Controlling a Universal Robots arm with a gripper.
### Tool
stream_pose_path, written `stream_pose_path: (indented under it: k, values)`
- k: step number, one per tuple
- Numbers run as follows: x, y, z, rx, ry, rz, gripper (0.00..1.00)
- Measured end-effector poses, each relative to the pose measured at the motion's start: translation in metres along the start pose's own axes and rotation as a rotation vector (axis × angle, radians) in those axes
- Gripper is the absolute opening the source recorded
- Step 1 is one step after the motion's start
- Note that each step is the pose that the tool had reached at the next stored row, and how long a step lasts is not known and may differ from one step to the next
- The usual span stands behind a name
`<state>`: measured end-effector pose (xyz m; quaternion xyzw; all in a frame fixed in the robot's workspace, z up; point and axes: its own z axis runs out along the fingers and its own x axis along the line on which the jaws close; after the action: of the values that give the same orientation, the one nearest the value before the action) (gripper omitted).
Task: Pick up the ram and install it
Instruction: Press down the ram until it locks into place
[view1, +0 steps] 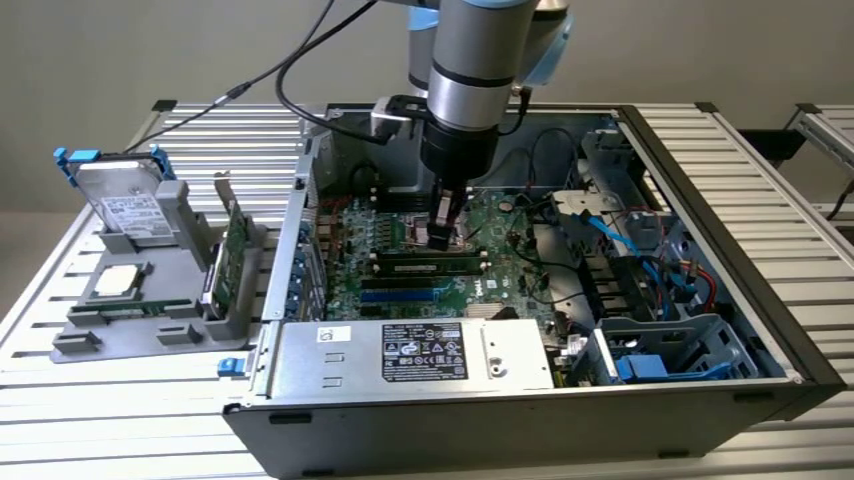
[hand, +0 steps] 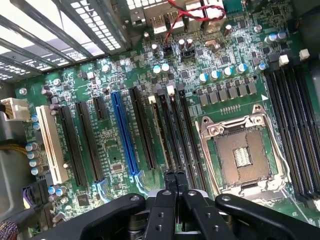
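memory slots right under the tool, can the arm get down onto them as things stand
Probably yes. The case is open on its upper side, the tool already hangs low over the memory slots, and nothing lies across them. The red and black cable sits well away.

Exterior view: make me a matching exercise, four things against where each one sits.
Things:
1. hard drive
2. processor
3. power supply
4. gripper

Places:
A. over the motherboard
B. lying flat on the grey holder
C. inside the computer case, along its near wall
D. standing at the holder's far end

Pairs: 1-D, 2-B, 3-C, 4-A
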<state>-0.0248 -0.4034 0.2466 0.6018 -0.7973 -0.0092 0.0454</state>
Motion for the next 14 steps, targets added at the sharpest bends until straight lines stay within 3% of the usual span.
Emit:
stream_pose_path:
  k: [8, 14]
  values:
    - [0.0, 0.0, 0.0, 0.0247, -0.007, 0.073, 0.1]
    - [0.0, 0.0, 0.0001, 0.0314, -0.0135, 0.14, 0.1]
